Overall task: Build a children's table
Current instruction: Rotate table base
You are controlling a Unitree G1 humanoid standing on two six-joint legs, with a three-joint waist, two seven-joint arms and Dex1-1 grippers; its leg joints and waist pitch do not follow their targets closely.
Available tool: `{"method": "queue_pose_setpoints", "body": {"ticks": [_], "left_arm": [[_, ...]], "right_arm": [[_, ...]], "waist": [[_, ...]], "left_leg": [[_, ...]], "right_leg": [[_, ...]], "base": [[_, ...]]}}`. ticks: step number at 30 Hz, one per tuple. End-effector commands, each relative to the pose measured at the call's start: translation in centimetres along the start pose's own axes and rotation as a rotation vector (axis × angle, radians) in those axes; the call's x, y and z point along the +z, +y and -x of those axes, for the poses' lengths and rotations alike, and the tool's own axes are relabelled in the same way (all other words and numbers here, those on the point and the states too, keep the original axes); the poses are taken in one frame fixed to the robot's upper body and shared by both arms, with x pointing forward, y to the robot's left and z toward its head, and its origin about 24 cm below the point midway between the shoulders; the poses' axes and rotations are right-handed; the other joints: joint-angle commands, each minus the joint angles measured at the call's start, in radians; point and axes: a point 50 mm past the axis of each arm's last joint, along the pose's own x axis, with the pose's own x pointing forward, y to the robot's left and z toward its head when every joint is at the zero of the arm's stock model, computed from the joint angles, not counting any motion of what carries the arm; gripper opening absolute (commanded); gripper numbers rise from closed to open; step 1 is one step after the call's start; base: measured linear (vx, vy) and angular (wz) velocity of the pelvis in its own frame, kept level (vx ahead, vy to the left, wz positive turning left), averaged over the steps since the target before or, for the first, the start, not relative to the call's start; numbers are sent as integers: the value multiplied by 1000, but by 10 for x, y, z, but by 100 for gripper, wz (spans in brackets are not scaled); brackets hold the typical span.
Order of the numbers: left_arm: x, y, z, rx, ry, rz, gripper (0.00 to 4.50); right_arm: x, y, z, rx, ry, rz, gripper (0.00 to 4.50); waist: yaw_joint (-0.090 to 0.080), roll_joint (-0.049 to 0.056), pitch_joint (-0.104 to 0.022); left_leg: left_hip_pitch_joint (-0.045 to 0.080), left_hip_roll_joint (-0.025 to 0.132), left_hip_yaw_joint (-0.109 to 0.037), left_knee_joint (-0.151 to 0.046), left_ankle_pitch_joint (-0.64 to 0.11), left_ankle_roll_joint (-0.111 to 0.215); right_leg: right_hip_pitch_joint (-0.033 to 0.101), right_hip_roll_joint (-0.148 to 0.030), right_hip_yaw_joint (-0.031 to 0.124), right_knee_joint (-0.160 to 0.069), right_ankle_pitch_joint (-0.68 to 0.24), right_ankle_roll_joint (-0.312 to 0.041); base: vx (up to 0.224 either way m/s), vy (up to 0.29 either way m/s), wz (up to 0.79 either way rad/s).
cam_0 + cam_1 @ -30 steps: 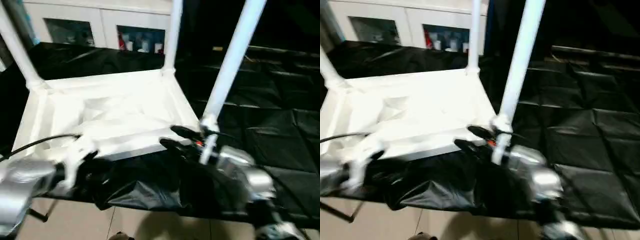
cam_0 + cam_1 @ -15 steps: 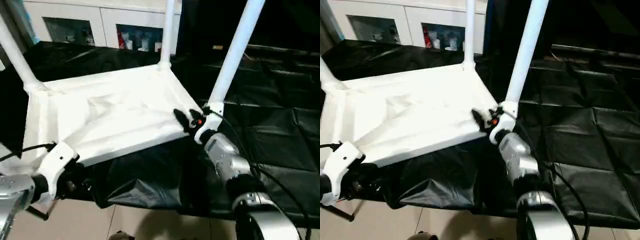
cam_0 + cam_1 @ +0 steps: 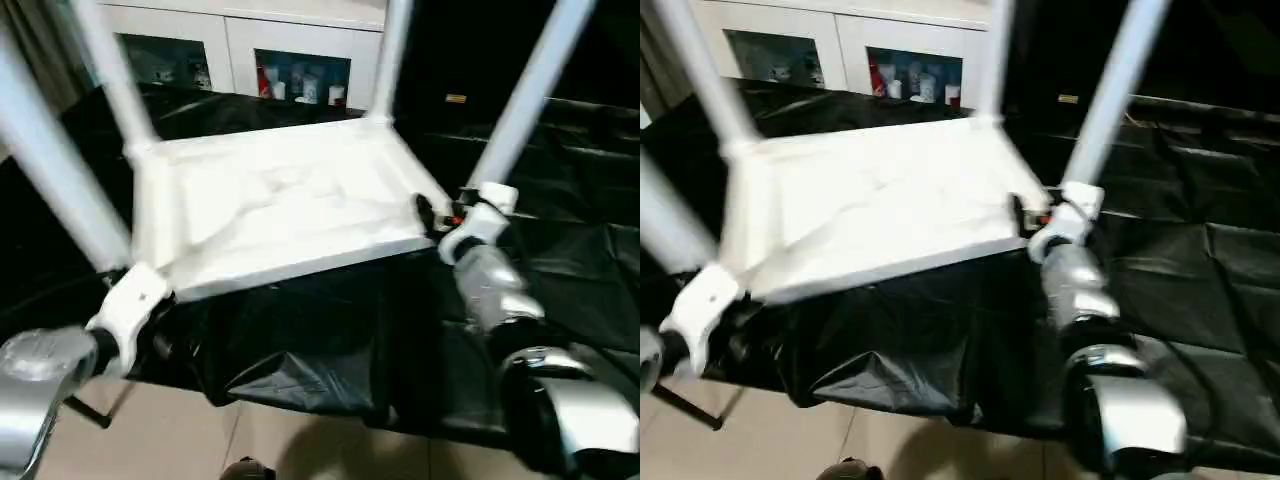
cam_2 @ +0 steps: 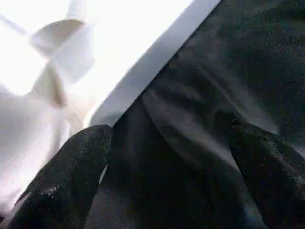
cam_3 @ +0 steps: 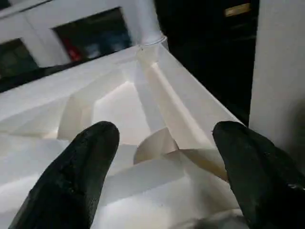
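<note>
The children's table [image 3: 280, 200] lies upside down on the black cloth, ribbed underside up. Four white legs rise from its corners: near left [image 3: 50, 170], far left [image 3: 110, 70], far right [image 3: 392, 55], near right [image 3: 530, 95]. My right gripper [image 3: 435, 212] is at the near right corner, beside that leg. Its fingers [image 5: 71, 176] stand wide open with the ribbed corner [image 5: 157, 143] between them. My left gripper [image 4: 169, 143] is open just below the tabletop's front edge [image 4: 143, 81], by the near left corner, with black cloth between its fingers.
The black-draped work table [image 3: 560, 270] stretches away to the right, and its cloth hangs over the front edge [image 3: 300, 370]. A white cabinet with glass doors [image 3: 230, 60] stands behind. Tan floor [image 3: 200, 440] lies below the edge.
The table has shifted right, so the near left leg now shows. My left gripper slid left along the front edge to the near left corner. My right gripper moved with the near right corner.
</note>
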Motion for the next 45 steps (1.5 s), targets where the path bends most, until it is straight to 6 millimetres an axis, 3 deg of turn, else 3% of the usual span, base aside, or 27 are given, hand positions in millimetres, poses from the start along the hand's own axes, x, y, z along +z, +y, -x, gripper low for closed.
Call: {"method": "queue_pose_setpoints", "body": {"ticks": [1,2,4,5,10,12,14,15,16,17,24,28,29,30,32,36,42,45], "left_arm": [[-2,2,0,9,9,-9,449],[-3,2,0,4,14,-13,449],[-6,1,0,-7,16,-13,449],[-7,0,1,-23,10,-11,449],[-8,-5,11,-102,-64,26,449],[-11,2,14,-58,-76,12,449],[-12,8,15,-9,-116,18,449],[-8,12,15,30,-193,56,449],[-5,13,14,45,-252,84,449],[-3,14,12,62,-294,101,449],[-10,22,1,179,-302,119,449],[11,29,-7,206,-469,184,449],[13,29,-8,203,-484,188,449],[27,26,-16,145,-555,195,449],[35,23,-20,105,-595,203,449],[60,1,-35,-114,-683,213,449],[68,-20,-52,-292,-644,160,449],[72,-44,-52,-498,-618,169,449]], "right_arm": [[22,-24,2,-99,-80,22,372],[24,-28,3,-107,-84,27,372],[26,-37,6,-135,-94,32,372],[27,-41,8,-145,-98,33,372],[18,-35,11,-35,-73,90,372],[10,-27,13,59,-49,156,372],[2,-21,15,126,-30,195,372],[-5,-17,19,167,-21,207,372],[-9,-15,21,176,-20,200,372],[-13,-13,23,179,-22,188,372],[-34,-11,42,117,-51,133,372],[-50,-13,47,107,39,150,372],[-52,-14,47,105,52,157,372],[-60,-17,46,69,140,213,372],[-63,-19,45,47,179,236,372],[-64,-16,39,5,218,249,372],[-66,2,28,49,257,280,372],[-66,14,21,72,277,296,372]], "waist": [[-11,27,-76],[-9,23,-77],[-7,29,-79],[-7,25,-79],[-9,25,-75],[-19,11,-71],[-24,18,-70],[-25,4,-69],[-25,3,-68],[-22,11,-70],[-23,5,-73],[-24,5,-75],[-24,2,-75],[-26,4,-74],[-27,2,-75],[-28,4,-81],[-32,7,-80],[-39,6,-81]], "left_leg": [[24,60,-34,-76,-256,-28],[22,58,-33,-73,-241,-18],[19,56,-32,-69,-225,-2],[18,56,-31,-68,-223,7],[10,56,-32,-67,-226,32],[9,57,-32,-69,-249,39],[10,58,-35,-69,-259,38],[11,59,-33,-69,-260,40],[11,58,-33,-69,-256,41],[18,62,-35,-70,-256,33],[18,64,-37,-78,-245,26],[23,63,-36,-79,-261,8],[18,63,-38,-79,-270,2],[19,62,-38,-80,-274,-2],[22,60,-37,-77,-276,-13],[20,60,-36,-74,-241,-8],[20,61,-33,-73,-236,-7],[20,63,-32,-73,-247,-16]], "right_leg": [[37,-66,58,-55,-149,-222],[40,-65,58,-53,-136,-227],[40,-66,57,-53,-133,-230],[41,-67,57,-54,-143,-231],[43,-72,57,-62,-209,-234],[39,-66,55,-68,-257,-224],[40,-70,56,-71,-300,-211],[39,-72,58,-74,-326,-200],[40,-74,59,-75,-336,-196],[35,-75,60,-77,-347,-194],[33,-69,63,-70,-290,-166],[33,-70,61,-73,-283,-177],[35,-73,62,-71,-283,-179],[35,-72,61,-73,-292,-176],[35,-73,61,-74,-304,-178],[39,-73,61,-63,-234,-189],[40,-71,60,-59,-203,-208],[42,-72,60,-54,-201,-222]], "base": [[0,0,0],[0,0,0],[0,0,0],[0,0,0],[0,0,0],[0,0,0],[0,0,0],[0,0,0],[0,0,0],[0,0,0],[0,0,0],[0,0,0],[0,0,0],[0,0,0],[0,0,0],[0,0,0],[0,0,0],[0,0,0]]}}
